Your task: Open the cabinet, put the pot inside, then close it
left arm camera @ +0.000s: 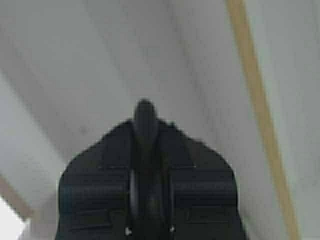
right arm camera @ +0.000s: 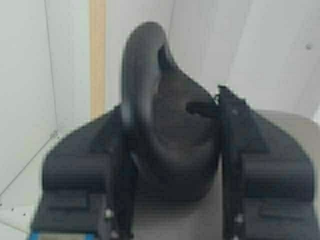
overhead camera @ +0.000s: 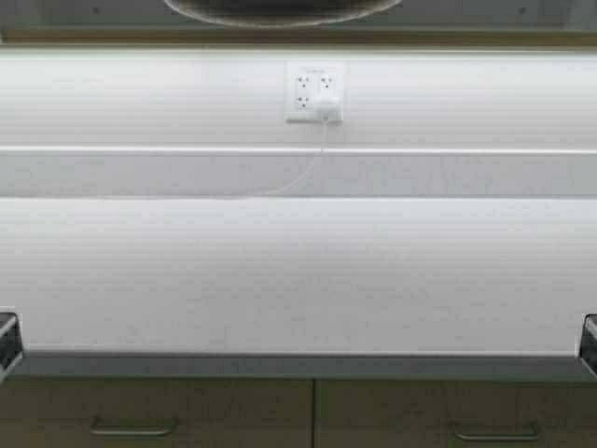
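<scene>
The dark grey pot point(overhead camera: 280, 9) shows only as a dark curved rim at the top edge of the high view, above the counter. Neither gripper shows in that view. In the left wrist view my left gripper point(left arm camera: 146, 150) is shut on one black loop handle point(left arm camera: 145, 117) of the pot. In the right wrist view my right gripper point(right arm camera: 172, 130) is closed on the other loop handle point(right arm camera: 142, 65), which is between its fingers. White panels and a tan edge of the cabinet point(right arm camera: 97, 55) lie behind; that edge also shows in the left wrist view point(left arm camera: 260, 100).
A white counter point(overhead camera: 298, 280) runs across below, with a white backsplash and a wall socket point(overhead camera: 315, 93) with a plug and thin cord. Tan base drawers with horizontal handles point(overhead camera: 131, 429) sit under the counter. Dark robot parts point(overhead camera: 7, 341) show at both side edges.
</scene>
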